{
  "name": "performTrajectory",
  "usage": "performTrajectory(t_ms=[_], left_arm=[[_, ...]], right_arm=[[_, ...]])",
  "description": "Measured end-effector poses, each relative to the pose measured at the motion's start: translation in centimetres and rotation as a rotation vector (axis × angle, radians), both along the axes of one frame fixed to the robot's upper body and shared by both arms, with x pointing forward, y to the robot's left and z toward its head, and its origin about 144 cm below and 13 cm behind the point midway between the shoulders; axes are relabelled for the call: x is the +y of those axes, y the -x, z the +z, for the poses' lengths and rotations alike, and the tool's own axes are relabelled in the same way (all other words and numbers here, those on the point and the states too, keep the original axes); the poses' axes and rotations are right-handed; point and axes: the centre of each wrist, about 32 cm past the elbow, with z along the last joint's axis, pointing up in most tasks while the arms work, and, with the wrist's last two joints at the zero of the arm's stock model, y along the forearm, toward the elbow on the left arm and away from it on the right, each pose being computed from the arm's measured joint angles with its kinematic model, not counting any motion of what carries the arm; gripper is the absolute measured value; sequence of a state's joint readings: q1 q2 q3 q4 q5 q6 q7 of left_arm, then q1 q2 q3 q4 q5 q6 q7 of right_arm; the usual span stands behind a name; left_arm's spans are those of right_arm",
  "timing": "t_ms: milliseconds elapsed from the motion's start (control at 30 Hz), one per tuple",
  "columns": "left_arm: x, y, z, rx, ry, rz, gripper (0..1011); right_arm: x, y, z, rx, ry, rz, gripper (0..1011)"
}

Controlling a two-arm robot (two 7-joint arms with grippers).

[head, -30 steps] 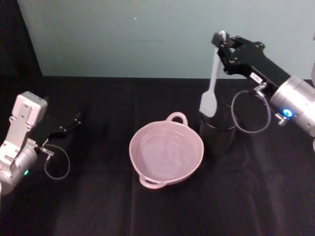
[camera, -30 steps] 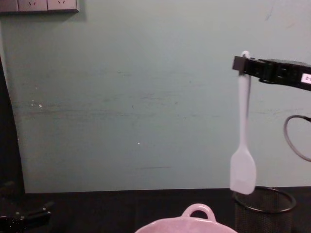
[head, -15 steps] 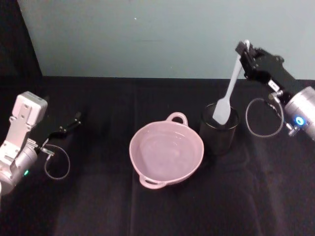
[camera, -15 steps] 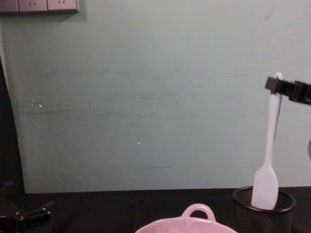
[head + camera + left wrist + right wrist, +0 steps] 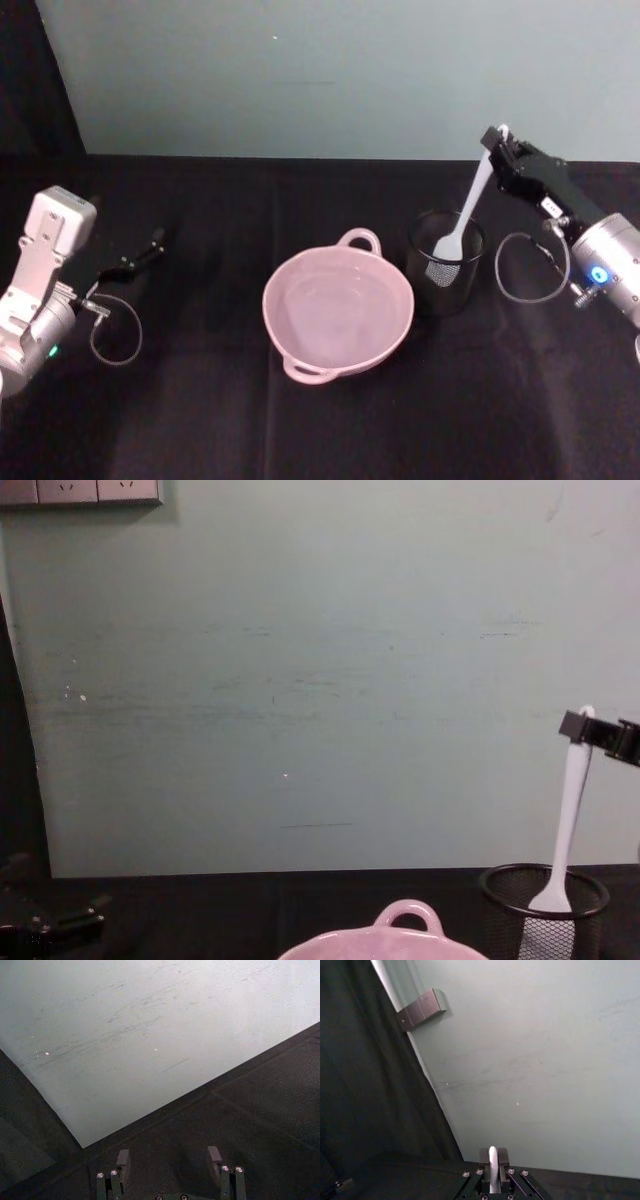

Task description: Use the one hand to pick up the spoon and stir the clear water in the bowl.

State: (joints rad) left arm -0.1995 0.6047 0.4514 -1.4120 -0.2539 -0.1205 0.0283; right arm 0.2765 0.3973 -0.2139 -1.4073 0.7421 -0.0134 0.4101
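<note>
My right gripper [image 5: 497, 146] is shut on the top of the white spoon's [image 5: 468, 212] handle, to the right of the pink bowl [image 5: 338, 309]. The spoon hangs almost upright, its blade down inside the black wire-mesh cup [image 5: 445, 264]. From the chest, the spoon [image 5: 568, 810] drops from the right gripper [image 5: 583, 723] into the mesh cup [image 5: 543, 910], and the bowl's rim and loop handle [image 5: 408, 917] show at the bottom. In the right wrist view the spoon's handle end [image 5: 492, 1167] sits between the shut jaws. My left gripper [image 5: 140, 252] rests open at the far left.
A black cloth covers the table [image 5: 300, 420], with a pale green wall [image 5: 320, 70] behind. Cable loops hang from both wrists [image 5: 115, 335] [image 5: 525, 268]. The left wrist view looks past the open left gripper [image 5: 169, 1162] at the cloth and wall.
My right gripper has moved right and down with the spoon. The spoon's blade has gone from hanging beside the mesh cup's rim to down inside the cup. The left arm is still.
</note>
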Motion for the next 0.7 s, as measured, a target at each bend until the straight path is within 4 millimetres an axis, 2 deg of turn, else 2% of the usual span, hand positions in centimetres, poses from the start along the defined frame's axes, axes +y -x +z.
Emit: performTrajectory(t_ms=[567, 700], left_arm=[[0.0, 0.0, 0.0, 0.000, 0.000, 0.000, 1011], [0.0, 0.0, 0.0, 0.000, 0.000, 0.000, 1011]], right_arm=[[-0.2, -1.0, -2.5, 0.097, -0.099, 0.044, 110], [-0.6, -1.1, -2.9, 0.111, -0.134, 0.040, 146]])
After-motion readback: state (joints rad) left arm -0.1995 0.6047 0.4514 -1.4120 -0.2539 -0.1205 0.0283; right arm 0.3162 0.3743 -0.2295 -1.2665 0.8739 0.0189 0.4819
